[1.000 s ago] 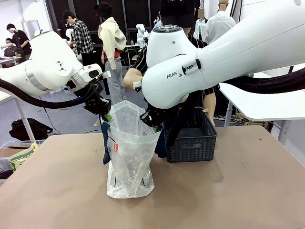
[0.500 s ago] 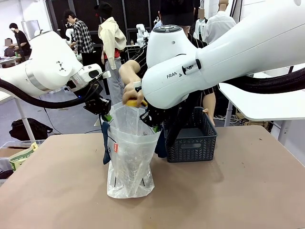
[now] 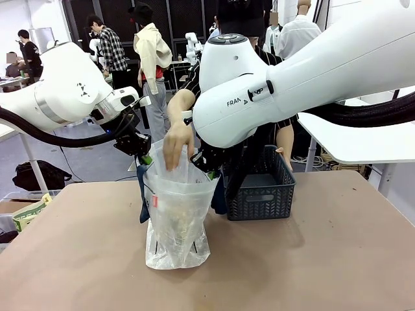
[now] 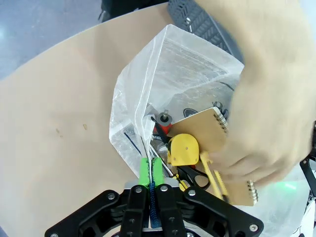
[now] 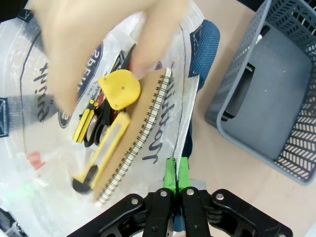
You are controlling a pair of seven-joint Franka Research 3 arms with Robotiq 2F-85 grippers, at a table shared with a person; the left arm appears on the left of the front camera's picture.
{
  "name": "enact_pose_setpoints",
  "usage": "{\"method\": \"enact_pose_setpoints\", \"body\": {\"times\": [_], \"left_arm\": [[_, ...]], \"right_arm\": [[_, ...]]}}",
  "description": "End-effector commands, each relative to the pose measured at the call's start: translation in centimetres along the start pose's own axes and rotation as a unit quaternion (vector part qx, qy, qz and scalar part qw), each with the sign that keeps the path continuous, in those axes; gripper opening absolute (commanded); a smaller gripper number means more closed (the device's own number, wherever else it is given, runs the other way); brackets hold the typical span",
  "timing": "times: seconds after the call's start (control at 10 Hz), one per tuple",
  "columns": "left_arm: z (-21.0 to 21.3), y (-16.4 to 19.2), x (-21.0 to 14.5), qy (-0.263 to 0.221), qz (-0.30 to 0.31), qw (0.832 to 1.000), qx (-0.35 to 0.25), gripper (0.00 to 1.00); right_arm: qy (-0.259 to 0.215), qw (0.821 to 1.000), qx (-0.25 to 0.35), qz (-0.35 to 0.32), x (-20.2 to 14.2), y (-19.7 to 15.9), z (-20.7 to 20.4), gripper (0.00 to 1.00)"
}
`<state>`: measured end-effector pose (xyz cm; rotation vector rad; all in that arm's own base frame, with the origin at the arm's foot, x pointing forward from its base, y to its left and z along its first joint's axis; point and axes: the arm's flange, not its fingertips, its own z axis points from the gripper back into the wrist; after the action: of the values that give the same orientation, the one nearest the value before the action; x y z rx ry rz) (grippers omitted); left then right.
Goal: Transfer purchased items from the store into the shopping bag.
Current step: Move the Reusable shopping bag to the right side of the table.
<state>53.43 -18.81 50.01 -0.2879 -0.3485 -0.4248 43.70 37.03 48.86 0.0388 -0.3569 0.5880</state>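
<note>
Across the lower half of the front view, a brown table (image 3: 337,259). Above it, two white arms: the left arm (image 3: 58,97) entering from the upper left of the frame, the right arm (image 3: 311,78) bulking across the upper right.

Left of centre on the table, a tall see-through bag (image 3: 178,217) with navy handles and a small red tag (image 3: 155,201), standing upright with its mouth held apart. Just right of it, toward the table's far edge, a dark grey basket (image 3: 259,194) with lattice sides.

At the centre of the frame, over the bag's mouth, a person's hand (image 3: 174,146) reaching down into the opening; blurred in both wrist views.

Inside the bag, in the left wrist view: a brown spiral notebook (image 4: 217,143), a rounded yellow case (image 4: 182,150) lying against it, black-handled scissors (image 4: 193,178) at lower centre, something red (image 4: 159,129) near the bag's wall. In the right wrist view, along the notebook's edge, a yellow box cutter (image 5: 101,153).

At the bottom centre of the left wrist view, the left fingers (image 4: 143,173), pressed together on the bag's rim with a navy strap between them. At the bottom centre of the right wrist view, the right fingers (image 5: 170,174), likewise pinching the bag's rim, green pads tight on the plastic.
</note>
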Motion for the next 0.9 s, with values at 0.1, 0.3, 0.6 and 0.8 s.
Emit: {"method": "enact_pose_setpoints", "body": {"times": [0.1,0.3,0.6,0.8], "left_arm": [[0.20,0.09,-0.24,-0.007,0.002,1.000,0.002,0.00],[0.20,0.09,-0.24,-0.007,0.002,1.000,0.002,0.00],[0.20,0.09,-0.24,-0.007,0.002,1.000,0.002,0.00],[0.20,0.09,-0.24,-0.007,0.002,1.000,0.002,0.00]], "right_arm": [[0.000,1.000,0.000,0.000,-0.41,-0.10,0.02,0.00],[0.000,1.000,0.000,0.000,-0.41,-0.10,0.02,0.00],[0.000,1.000,0.000,0.000,-0.41,-0.10,0.02,0.00],[0.000,1.000,0.000,0.000,-0.41,-0.10,0.02,0.00]]}}
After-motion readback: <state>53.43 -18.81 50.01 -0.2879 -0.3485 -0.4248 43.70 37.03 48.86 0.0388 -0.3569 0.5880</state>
